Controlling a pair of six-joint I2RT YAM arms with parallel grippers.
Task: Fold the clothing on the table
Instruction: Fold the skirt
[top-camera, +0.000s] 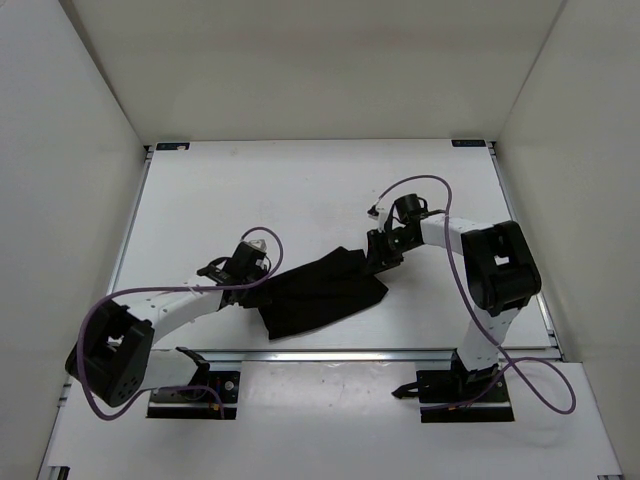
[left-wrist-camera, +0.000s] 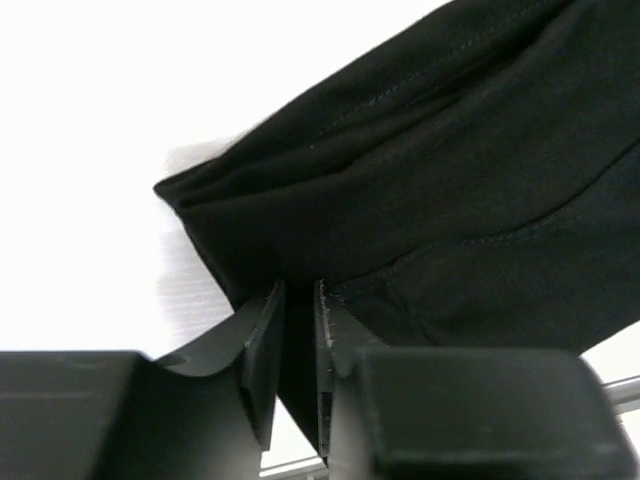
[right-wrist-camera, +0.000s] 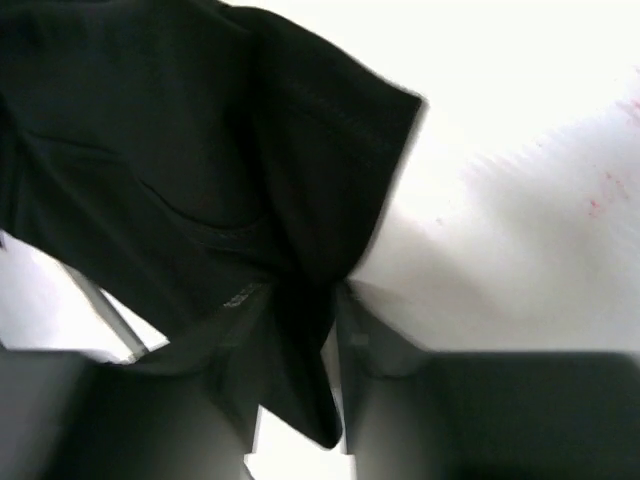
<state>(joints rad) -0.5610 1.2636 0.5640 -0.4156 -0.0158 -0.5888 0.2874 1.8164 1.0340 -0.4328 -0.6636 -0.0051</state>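
My top cam sits high behind the arm bases, tilted down and fwd, far enough back to take in the whole table (top-camera: 300, 180). Wrist cams ride the left gripper (left-wrist-camera: 298, 288) and right gripper (right-wrist-camera: 305, 292), looking out along the fingers, v. close and low (R one's blurry). All three share the clothing (top-camera: 320, 290): L cam gets its left end, R cam its right.

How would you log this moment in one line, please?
left pincer: closing on clothing, left end | right pincer: closing on clothing, right end | clothing: crumpled, spanning between both over table
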